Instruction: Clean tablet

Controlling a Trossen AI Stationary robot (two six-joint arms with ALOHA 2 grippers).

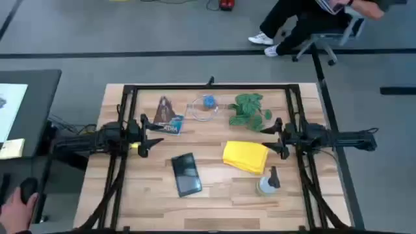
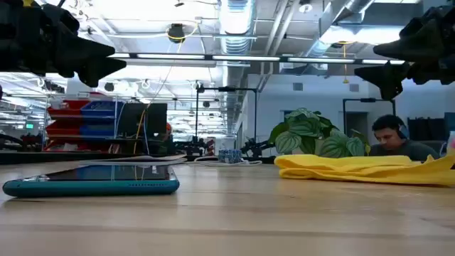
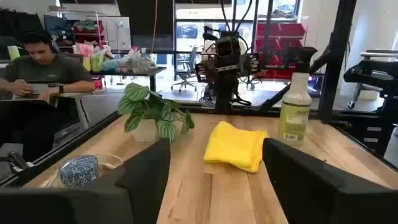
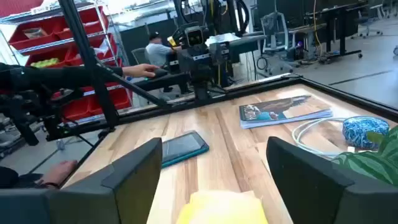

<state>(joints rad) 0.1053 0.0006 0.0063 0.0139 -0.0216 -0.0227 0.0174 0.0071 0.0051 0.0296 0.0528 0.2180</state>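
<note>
Worktop: I see a pale wooden plank worktop point(image 1: 214, 195) inside a black metal frame, on a grey floor.
Tablet: the thin black tablet with a glossy dark screen and teal edge point(image 1: 186, 173) lies flat near the front, left of centre, apart from both claws.
Cloth: a folded yellow cloth point(image 1: 245, 156) lies to its right.
Bottle: a spray bottle with a black trigger and yellowish label point(image 1: 268, 182) stands just right and nearer of the cloth.
Far side: a colourful printed booklet point(image 1: 166, 119), a loop of white cord, a blue ball point(image 1: 205, 106) and a green leafy plant point(image 1: 250, 111) sit along the back.
Left claw: my left claw point(image 1: 153, 138) hangs above the left side with its fingers spread, grasping nothing.
Right claw: my right claw point(image 1: 266, 134) hangs above the right side, likewise released.
Room: a person sits on a chair point(image 1: 318, 23) beyond the far edge; red storage bins point(image 4: 37, 37) line a shelf.
</note>
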